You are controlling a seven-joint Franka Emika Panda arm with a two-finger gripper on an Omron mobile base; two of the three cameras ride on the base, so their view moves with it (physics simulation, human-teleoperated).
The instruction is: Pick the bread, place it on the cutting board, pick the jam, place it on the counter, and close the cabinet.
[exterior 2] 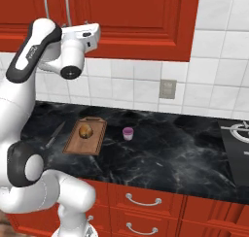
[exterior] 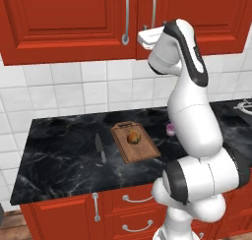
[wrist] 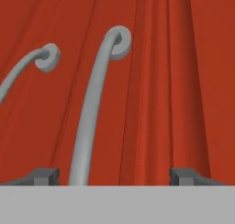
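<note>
The bread (exterior: 132, 137) (exterior 2: 85, 131) lies on the cutting board (exterior: 142, 150) (exterior 2: 78, 144), near the board's handle end. To the board's right the jam (exterior: 171, 130) (exterior 2: 128, 133) stands on the counter (exterior: 59, 155) (exterior 2: 170, 148), partly behind my arm in the left base view. High above them, my gripper (exterior: 143, 33) (exterior 2: 95, 29) (wrist: 114, 177) is pressed close to the cabinet (exterior: 64, 17) (exterior 2: 146, 17) (wrist: 174, 81). Its fingertips stand wide apart, open, with nothing between them. Both red doors look flush and shut. One silver bar handle (wrist: 94, 108) runs just inside my left fingertip.
A grey knife (exterior: 100, 148) (exterior 2: 55, 134) lies on the counter left of the board. A wall outlet (exterior 2: 168, 89) sits in the white tiles, and a stove edge (exterior 2: 238, 134) shows at the far right. Red drawers (exterior 2: 146, 199) run below the counter.
</note>
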